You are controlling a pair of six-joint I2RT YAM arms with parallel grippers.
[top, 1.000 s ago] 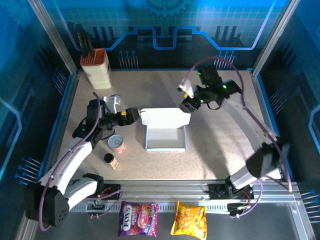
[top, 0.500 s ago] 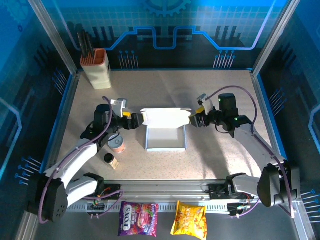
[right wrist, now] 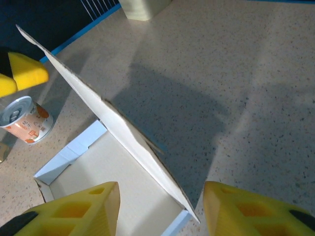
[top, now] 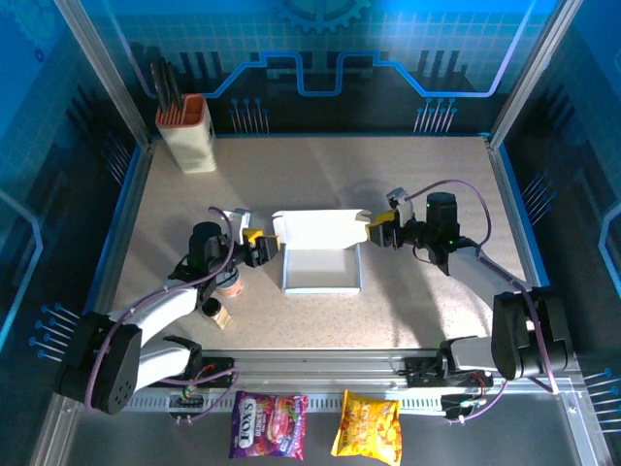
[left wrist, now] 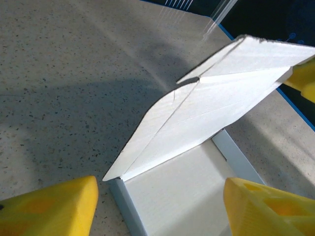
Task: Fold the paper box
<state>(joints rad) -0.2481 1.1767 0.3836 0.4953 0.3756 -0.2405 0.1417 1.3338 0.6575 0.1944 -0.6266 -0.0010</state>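
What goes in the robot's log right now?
paper box: lid up | left gripper: open, at lid's left end | right gripper: open, at right end

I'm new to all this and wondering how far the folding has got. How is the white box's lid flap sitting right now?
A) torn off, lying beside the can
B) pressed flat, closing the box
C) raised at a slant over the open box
C: the lid flap rises tilted from the far edge of the paper box, whose bare inside is open to view.

A robotics lab test cell: aluminium frame [top: 320,365], blue circuit-print backdrop panels [top: 320,58] and a speckled table [top: 291,175].
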